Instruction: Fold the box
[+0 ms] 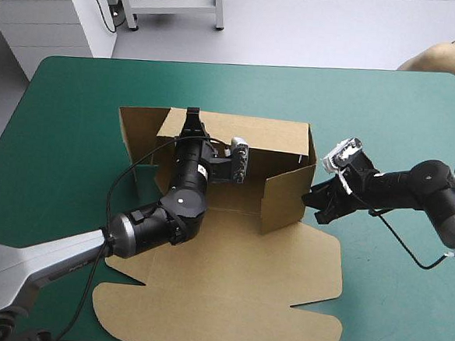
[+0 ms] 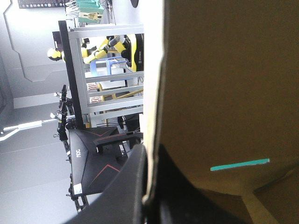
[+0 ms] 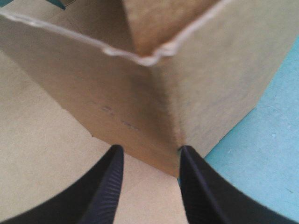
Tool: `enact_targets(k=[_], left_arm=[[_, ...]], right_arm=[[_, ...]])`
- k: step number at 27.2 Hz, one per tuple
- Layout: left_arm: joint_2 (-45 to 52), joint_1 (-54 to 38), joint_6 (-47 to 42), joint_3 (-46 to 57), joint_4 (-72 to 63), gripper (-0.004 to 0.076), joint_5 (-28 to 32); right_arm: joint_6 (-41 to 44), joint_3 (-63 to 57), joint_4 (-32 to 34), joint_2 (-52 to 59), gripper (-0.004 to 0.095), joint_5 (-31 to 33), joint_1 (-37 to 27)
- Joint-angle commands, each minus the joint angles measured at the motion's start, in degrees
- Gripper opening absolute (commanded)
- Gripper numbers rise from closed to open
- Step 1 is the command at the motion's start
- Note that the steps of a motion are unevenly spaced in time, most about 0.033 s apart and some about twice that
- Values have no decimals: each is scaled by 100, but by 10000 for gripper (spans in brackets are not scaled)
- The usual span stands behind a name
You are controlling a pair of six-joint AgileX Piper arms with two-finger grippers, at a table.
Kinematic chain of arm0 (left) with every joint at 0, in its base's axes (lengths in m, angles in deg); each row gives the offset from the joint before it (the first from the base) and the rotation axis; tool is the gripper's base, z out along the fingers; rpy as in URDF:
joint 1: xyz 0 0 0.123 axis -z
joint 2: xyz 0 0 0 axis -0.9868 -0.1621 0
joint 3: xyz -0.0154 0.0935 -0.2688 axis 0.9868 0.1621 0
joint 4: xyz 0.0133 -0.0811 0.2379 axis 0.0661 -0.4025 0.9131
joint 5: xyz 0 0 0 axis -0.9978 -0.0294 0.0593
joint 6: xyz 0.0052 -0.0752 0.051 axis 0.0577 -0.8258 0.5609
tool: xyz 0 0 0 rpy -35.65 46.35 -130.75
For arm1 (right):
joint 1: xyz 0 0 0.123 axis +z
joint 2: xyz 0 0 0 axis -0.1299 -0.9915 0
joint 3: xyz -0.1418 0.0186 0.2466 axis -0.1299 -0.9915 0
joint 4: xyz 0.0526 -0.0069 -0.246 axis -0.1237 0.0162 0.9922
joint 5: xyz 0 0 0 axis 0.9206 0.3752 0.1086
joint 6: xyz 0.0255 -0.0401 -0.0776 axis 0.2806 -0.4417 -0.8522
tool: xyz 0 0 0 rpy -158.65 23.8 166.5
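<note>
Clamped on the near edge of the flap folded over the top, the left gripper (image 1: pixel 191 121) reaches into the brown box (image 1: pixel 226 295) in the high view, and its wrist lies between the raised walls. The box sits mid-table on the teal-green cover (image 1: pixel 418 121), with its far, left and right walls up and the lid flat toward the near edge. The right gripper (image 1: pixel 317 205) is at the outer near corner of the right wall, over the cover.

In the left wrist view, the black fingers (image 2: pixel 126 196) are all but closed, with the sheet's pale cut edge running up between them. Brown board fills the space ahead, and a thin teal-green slit shows through it.

In the right wrist view, the right gripper (image 3: pixel 150 149) stands apart, one finger on either side of the upright corner where two walls meet. Lid board lies under one finger and the cover lies beside the other. Faint dark marks on the wall are too blurred to read.
</note>
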Motion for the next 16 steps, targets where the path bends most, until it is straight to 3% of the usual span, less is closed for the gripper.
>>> enact_targets(k=[1, 3, 11, 16], left_arm=[[246, 41, -90, -141, 289, -8, -51], [246, 41, -90, -141, 289, -8, -44], [246, 41, -90, -141, 289, -8, 57], [246, 41, -90, -141, 289, -8, 126]], right_arm=[[-155, 113, -158, 182, 615, -37, -32], [9, 113, -70, 182, 677, -313, -32], [495, 47, -378, 199, 674, -670, -6], [537, -302, -534, 314, 668, -1117, 386]])
